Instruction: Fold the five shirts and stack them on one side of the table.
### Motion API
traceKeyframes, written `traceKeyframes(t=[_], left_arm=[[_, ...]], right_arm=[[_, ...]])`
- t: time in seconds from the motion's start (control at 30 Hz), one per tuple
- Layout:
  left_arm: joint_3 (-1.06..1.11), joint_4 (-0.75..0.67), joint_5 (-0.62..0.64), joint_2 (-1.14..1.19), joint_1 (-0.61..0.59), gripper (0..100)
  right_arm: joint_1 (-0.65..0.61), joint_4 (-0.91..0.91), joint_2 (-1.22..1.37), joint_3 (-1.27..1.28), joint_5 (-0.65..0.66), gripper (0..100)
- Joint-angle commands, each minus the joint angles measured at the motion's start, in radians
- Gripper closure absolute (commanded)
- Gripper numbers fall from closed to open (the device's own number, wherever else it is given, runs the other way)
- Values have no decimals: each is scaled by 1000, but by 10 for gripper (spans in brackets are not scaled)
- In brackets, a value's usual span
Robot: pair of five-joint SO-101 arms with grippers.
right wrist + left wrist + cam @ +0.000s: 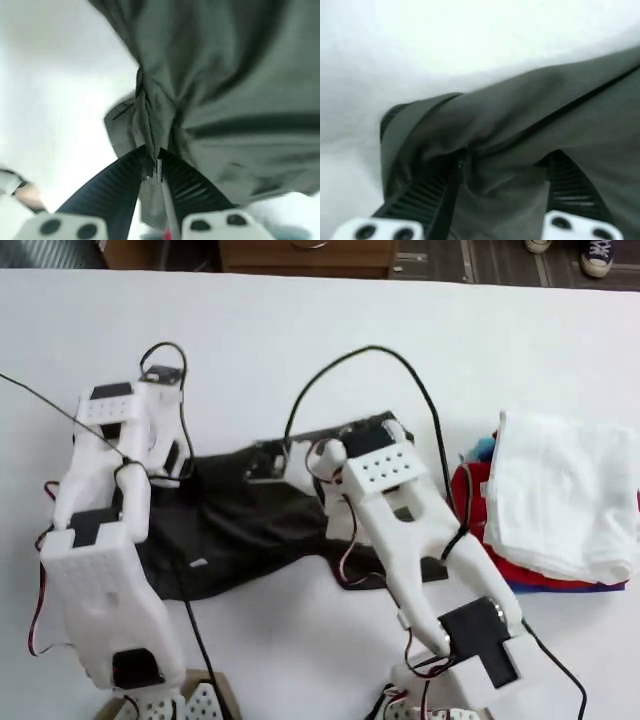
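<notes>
1. Dark shirt [240, 530] is spread crumpled at the high view's centre; its small white tag [198, 563] cannot be read.
2. Folded shirts [565, 495], white on top, are stacked at the right edge.
3. The left gripper [507, 165] is held apart on the cloth; the right gripper [156, 165] is clamped on a bunched fold.

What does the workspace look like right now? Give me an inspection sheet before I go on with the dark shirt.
Surface: white table.
Job's things: dark shirt crumpled between the arms; folded stack by the right arm, white on top, red and blue below.
Clutter: nothing seen.
Grippers: left gripper, jaws open astride the shirt; right gripper, jaws shut on a pinch of it.
Cables: black cable arching above the shirt.
Surroundings: wooden furniture past the far edge.
</notes>
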Motion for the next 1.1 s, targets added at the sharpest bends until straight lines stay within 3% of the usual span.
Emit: traceKeyframes(t=[0.0, 0.23, 0.47, 0.53, 0.7, 0.87, 1.07], left_arm=[[1, -48, 5, 5, 23, 732], [1, -48, 3, 6, 23, 732], [1, -48, 3, 6, 23, 732], [1, -48, 3, 6, 23, 732], [1, -48, 3, 6, 23, 732], [1, -48, 3, 6, 23, 732], [1, -48, 2, 6, 23, 732]], right_arm=[[5, -5, -41, -137, 6, 978], [5, -4, 185, -282, 98, 978], [12, 12, 387, -404, 104, 974], [12, 48, 401, -442, 103, 929], [27, 171, 403, -554, 101, 779], [56, 257, 344, -571, 81, 809], [5, 257, 104, -305, 71, 807]])
